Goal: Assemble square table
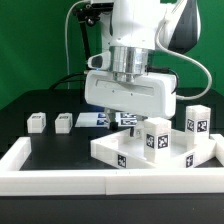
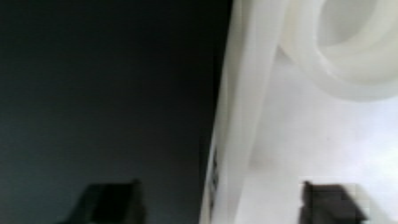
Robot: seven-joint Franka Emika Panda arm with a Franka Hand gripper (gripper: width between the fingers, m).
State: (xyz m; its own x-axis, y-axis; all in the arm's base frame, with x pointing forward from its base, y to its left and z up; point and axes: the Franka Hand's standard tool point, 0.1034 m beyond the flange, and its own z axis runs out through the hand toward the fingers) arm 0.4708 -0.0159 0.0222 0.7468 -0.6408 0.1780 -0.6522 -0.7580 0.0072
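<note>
Rim wall (image 1: 60, 180) is closest to the lens: long, white, running along the front of the dark counter (image 1: 60, 148) in the exterior view. Square table slab (image 1: 140, 160) lies flat just behind it, toward the exterior view's right, with tags on its front face. Two upright legs (image 1: 157, 137) (image 1: 196, 121) stand on the slab, both tagged; can't tell if they're fixed. Two loose legs (image 1: 37, 122) (image 1: 64, 121) sit side by side on the counter at the exterior view's left, well apart from the slab.

Hand (image 2: 222, 203) hangs low over the slab, open and gripping nothing. Wrist view: one dark finger (image 2: 116, 200) is over bare counter, the other over white slab (image 2: 285, 130). The slab edge runs between them, with no visible contact. Round moulded ring (image 2: 356, 50) shows on the slab surface beyond the fingers. Marker board (image 1: 100, 119) lies flat behind the hand, partly hidden by it.
</note>
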